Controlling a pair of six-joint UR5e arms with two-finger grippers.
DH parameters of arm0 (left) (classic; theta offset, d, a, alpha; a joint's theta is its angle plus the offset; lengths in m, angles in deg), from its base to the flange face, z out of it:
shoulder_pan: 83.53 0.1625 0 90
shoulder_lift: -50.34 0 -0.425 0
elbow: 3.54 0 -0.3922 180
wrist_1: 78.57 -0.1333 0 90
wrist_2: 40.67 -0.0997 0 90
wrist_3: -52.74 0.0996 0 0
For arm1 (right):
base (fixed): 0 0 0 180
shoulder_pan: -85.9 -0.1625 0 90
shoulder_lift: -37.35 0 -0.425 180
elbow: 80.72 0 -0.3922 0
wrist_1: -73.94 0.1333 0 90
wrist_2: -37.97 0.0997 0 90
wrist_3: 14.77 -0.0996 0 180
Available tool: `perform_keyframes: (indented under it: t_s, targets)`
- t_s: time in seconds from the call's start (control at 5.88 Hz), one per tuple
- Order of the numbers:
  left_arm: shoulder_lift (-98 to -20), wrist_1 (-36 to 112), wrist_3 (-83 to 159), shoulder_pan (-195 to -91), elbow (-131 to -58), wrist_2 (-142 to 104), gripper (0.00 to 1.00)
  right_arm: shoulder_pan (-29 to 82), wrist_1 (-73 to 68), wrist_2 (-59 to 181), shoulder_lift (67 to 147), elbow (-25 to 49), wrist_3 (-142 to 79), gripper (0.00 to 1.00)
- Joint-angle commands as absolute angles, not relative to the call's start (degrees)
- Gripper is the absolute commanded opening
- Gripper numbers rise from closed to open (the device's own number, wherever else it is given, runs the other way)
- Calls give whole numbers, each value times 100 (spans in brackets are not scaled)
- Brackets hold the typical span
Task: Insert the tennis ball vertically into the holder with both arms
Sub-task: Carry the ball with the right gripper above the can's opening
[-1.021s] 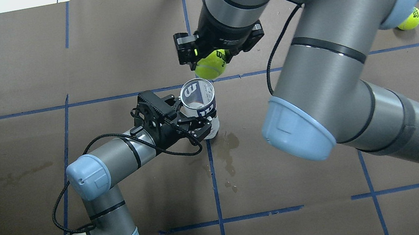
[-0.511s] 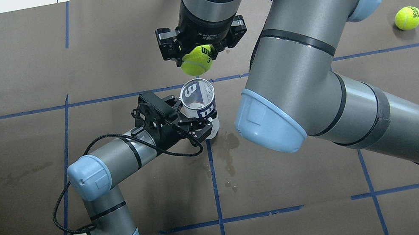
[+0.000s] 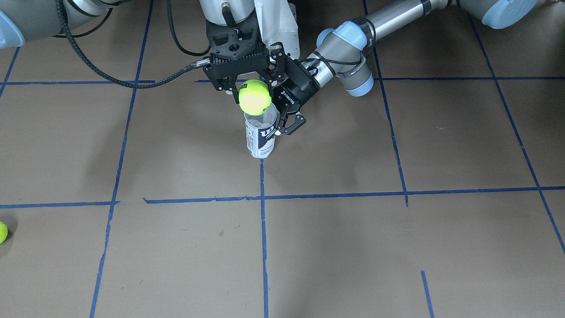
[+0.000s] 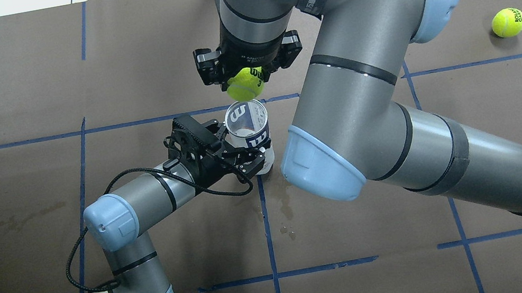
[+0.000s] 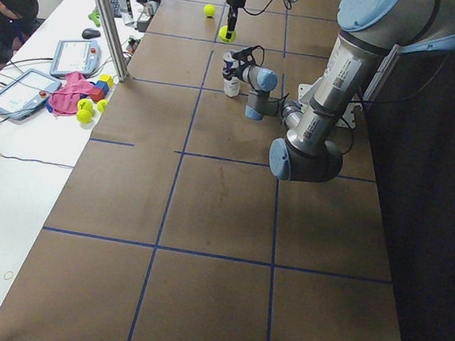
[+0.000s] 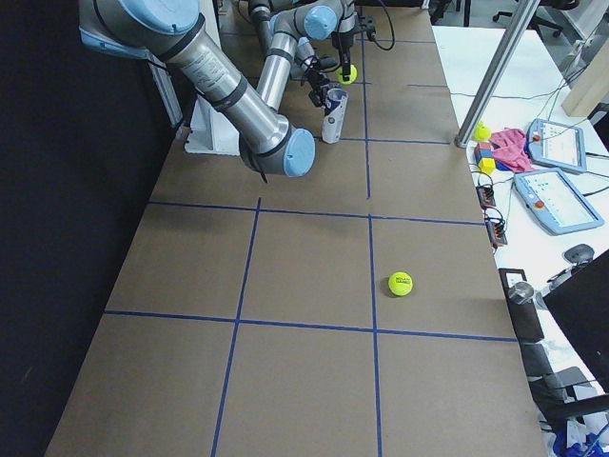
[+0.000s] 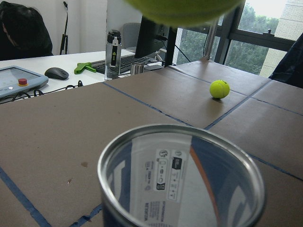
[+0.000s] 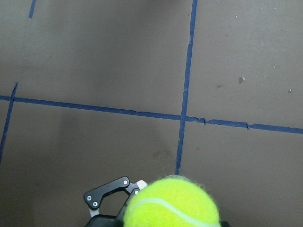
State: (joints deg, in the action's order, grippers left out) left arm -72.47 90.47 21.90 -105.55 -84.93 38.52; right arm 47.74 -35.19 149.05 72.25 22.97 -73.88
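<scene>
The flat table (image 4: 35,207), papered in matte brown and gridded with blue tape, lay under everything. The thick grey tubular right arm (image 4: 391,91) reached over it, and the left arm (image 4: 141,200) came in from 8 o'clock. The left gripper (image 4: 253,157) was clamped around the holder (image 3: 260,139), an upright clear plastic cylinder near the table's centre. The right gripper (image 4: 246,78) pinched a fuzzy yellow-green tennis ball (image 3: 254,98) just over the holder's round open mouth, at its 12 o'clock edge in the overhead view.
</scene>
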Motion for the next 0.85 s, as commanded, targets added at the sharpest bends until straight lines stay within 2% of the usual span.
perform_keyframes:
  t_s: [0.0,0.17,0.34,0.51,0.68]
  targets:
    - [-7253,9054,2189,-10560,-8493,3852,76,4933,-3513,14715,7233,2290,-7392,56]
    - [-7253,9054,2189,-10551,-8493,3852,76,4942,-3513,14687,7233,2299,-7392,71]
    - [-7262,9054,2189,-10551,-8493,3852,76,4951,-3513,14687,7259,2317,-7392,78]
    - [-7262,9054,2189,-10551,-8493,3852,76,4960,-3513,14661,7285,2325,-7392,91]
    - [-7262,9054,2189,-10551,-8493,3852,76,5012,-3513,14574,7303,2334,-7392,95]
